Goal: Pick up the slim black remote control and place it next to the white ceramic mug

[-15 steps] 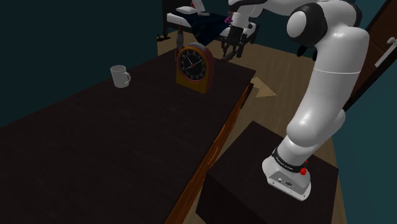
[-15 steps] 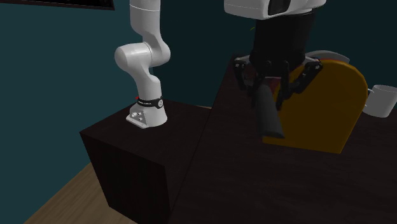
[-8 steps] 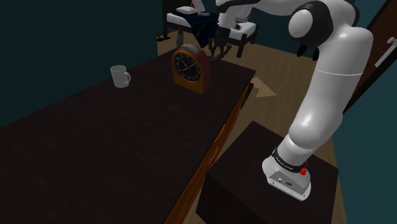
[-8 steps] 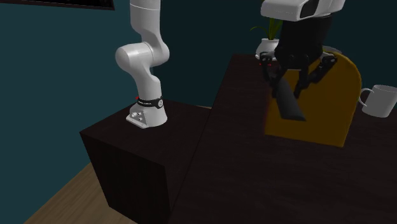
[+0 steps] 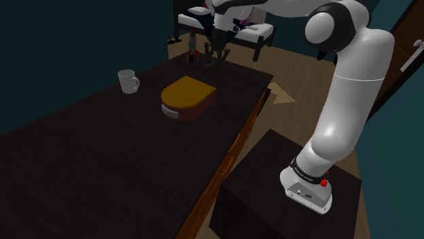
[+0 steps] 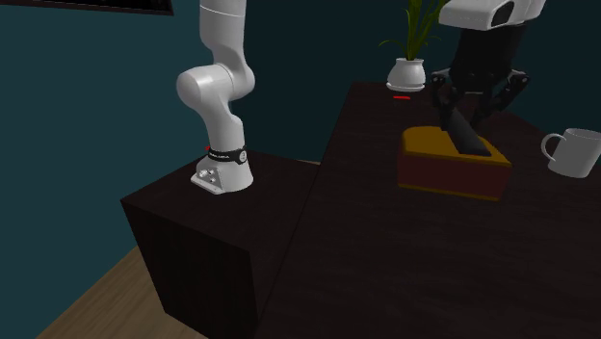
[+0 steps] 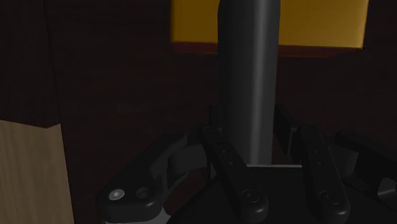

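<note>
My gripper (image 5: 210,57) is shut on the slim black remote (image 6: 466,135), which hangs tip-down from the fingers above the table's far part. In the wrist view the remote (image 7: 248,76) runs as a long dark bar between the two black fingers (image 7: 221,154). Just under its tip lies a toppled clock (image 5: 188,97), flat, its orange back up (image 6: 453,162). The white mug (image 5: 127,81) stands upright towards the shoulder view's left, well apart from the gripper. In the second exterior view the mug (image 6: 574,153) is right of the clock.
The dark wooden table (image 5: 102,163) stretches towards the shoulder view's lower left. A potted plant in a white pot (image 6: 408,71) stands at the table's far end. My stand (image 5: 272,187) sits beside the table's edge. A bed (image 5: 253,32) stands beyond the table.
The gripper has carried the remote towards the shoulder view's left. The clock, upright before, has fallen flat with its orange back up.
</note>
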`<action>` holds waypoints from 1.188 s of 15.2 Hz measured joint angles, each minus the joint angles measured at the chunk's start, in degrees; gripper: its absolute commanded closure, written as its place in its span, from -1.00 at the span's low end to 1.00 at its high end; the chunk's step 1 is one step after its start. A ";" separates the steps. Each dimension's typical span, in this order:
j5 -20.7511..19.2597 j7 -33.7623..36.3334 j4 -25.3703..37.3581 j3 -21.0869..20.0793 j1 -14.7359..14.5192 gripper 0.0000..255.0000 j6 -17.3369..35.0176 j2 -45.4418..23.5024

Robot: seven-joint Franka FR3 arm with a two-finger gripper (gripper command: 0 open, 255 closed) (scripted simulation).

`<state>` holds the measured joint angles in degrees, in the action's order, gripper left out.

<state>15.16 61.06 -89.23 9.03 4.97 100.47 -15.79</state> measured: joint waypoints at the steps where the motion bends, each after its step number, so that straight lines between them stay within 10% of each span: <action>1: -0.02 1.18 0.03 -0.44 -0.77 1.00 0.26 -0.03; 18: -0.71 20.68 22.52 -6.67 -12.69 1.00 -2.07 -15.78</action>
<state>14.45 81.73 -66.71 2.36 -7.72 98.40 -31.57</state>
